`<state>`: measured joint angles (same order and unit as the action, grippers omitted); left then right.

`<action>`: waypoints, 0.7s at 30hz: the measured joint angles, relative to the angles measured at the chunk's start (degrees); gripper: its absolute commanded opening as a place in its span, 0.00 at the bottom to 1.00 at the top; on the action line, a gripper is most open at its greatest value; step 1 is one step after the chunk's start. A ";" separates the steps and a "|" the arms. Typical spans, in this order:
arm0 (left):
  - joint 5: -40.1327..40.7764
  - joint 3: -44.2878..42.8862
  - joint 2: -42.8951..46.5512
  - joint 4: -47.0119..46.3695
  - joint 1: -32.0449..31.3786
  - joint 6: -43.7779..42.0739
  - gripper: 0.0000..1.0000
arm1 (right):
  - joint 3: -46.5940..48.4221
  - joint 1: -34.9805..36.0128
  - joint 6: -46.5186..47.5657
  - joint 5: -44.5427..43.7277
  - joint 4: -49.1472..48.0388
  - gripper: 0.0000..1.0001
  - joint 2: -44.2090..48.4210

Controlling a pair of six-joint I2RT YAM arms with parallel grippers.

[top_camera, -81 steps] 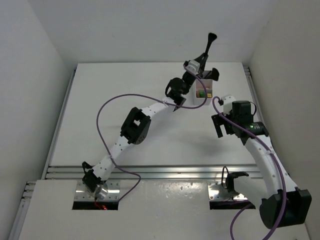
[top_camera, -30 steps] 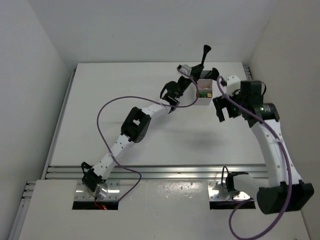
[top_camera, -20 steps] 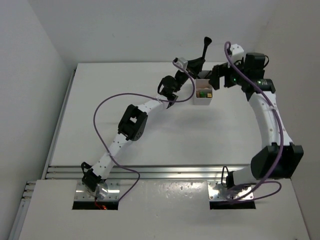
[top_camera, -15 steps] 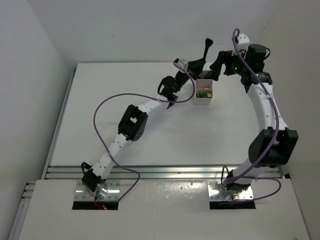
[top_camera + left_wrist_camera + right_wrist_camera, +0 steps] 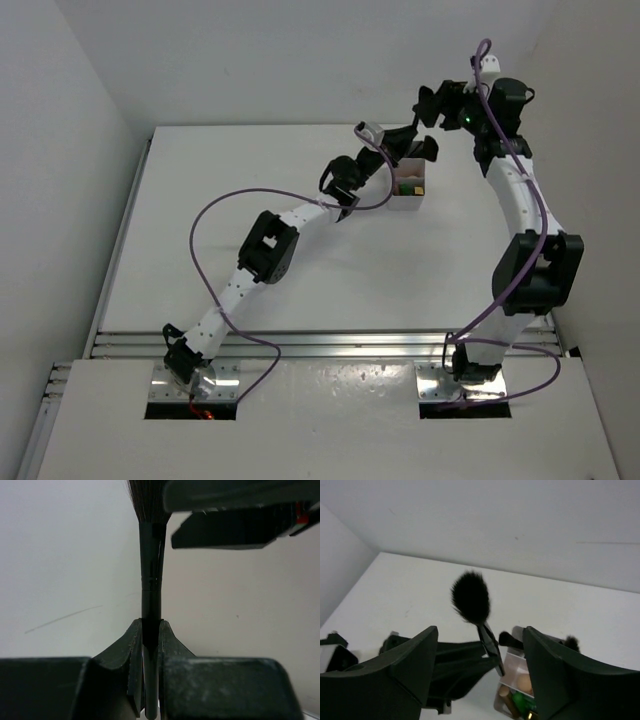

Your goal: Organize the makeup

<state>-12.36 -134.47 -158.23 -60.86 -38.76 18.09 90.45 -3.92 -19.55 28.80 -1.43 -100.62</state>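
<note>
My left gripper (image 5: 150, 630) is shut on the thin black handle of a makeup brush (image 5: 150, 580), which it holds upright above the table. The brush's fluffy black head (image 5: 471, 596) sits between my right gripper's (image 5: 480, 630) spread fingers (image 5: 410, 665) without touching them. In the top view the left gripper (image 5: 408, 136) is beside the compartment box (image 5: 408, 206), and the right gripper (image 5: 428, 103) hovers just above and covers the brush head. Inside the box (image 5: 506, 700) lie a peach sponge (image 5: 523, 682), a green tube (image 5: 522, 701), a gold-brown tube (image 5: 507, 696) and two other brush heads (image 5: 509, 639).
The box stands at the back right of the white table (image 5: 250, 170), close to the rear wall. White walls close in on the left, back and right. A metal rail (image 5: 300, 345) crosses the near edge.
My right arm has swung from beside the box up and back to the brush head, and its jaws have narrowed. The left gripper has kept hold of the brush with little movement.
</note>
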 measured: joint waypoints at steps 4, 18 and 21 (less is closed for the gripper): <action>-0.55 0.39 0.00 0.17 -0.33 0.00 0.00 | 0.02 1.07 -2.14 0.57 -3.37 0.52 -1.18; 0.35 5.62 2.62 -1.05 -0.46 -2.03 0.98 | -0.76 1.81 -2.64 -2.19 -6.23 0.00 -3.98; -0.55 8.87 4.98 -0.42 -0.59 -2.47 0.99 | -0.90 2.71 -1.55 -2.75 -6.25 0.00 -3.96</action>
<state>-12.91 -125.60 -153.25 -61.28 -39.35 15.62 89.56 -1.21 -21.10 26.04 -7.68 -104.57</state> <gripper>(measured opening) 0.970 0.112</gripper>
